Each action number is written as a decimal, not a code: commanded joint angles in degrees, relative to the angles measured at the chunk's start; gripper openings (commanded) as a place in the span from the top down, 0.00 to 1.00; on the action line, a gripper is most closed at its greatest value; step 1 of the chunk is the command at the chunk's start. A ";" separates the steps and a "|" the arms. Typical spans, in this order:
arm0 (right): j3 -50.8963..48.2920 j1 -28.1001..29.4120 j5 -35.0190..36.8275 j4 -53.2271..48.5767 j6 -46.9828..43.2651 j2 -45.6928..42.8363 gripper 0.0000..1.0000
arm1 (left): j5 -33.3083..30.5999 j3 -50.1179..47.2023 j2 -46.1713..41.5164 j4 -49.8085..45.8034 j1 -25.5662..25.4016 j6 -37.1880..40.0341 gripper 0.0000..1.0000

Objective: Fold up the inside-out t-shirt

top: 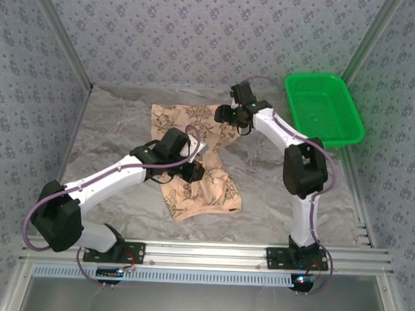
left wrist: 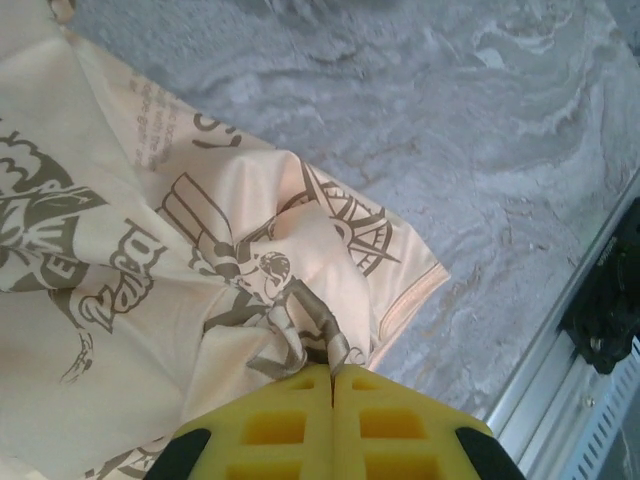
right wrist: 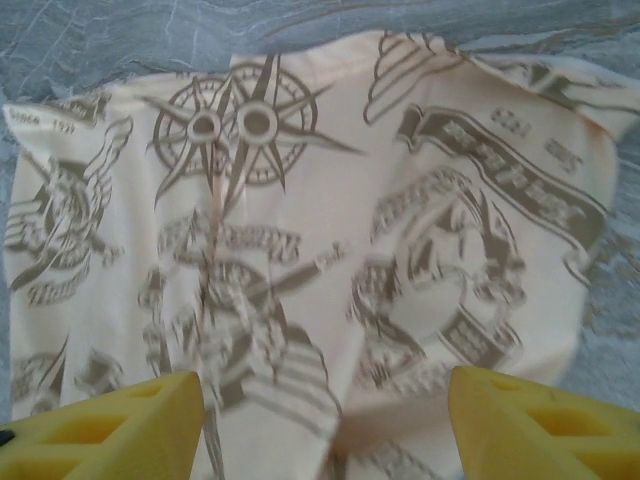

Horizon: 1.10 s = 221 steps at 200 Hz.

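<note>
Grey marbled table (top: 274, 200), patterned walls (top: 199, 38) around it. The shirt (top: 206, 190) lies rumpled at the table's middle, print showing. The left gripper (left wrist: 332, 372) is clenched on a pinch of fabric beside a hemmed edge. The right gripper (right wrist: 325, 380) hangs over the shirt's far part, jaws apart, holding nothing. The step looks like taking hold to spread the shirt flat. Next, the right gripper would need to drop and pinch a matching edge so both can draw it taut.

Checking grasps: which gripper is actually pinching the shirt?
The left gripper: its jaws are closed on a bunched fold of the t-shirt. The right gripper hangs open above it.
</note>
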 commanded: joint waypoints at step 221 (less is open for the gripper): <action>44.55 -10.45 -11.20 -19.16 -33.09 32.25 1.00 | -3.42 3.97 -12.04 -12.05 7.23 4.44 1.00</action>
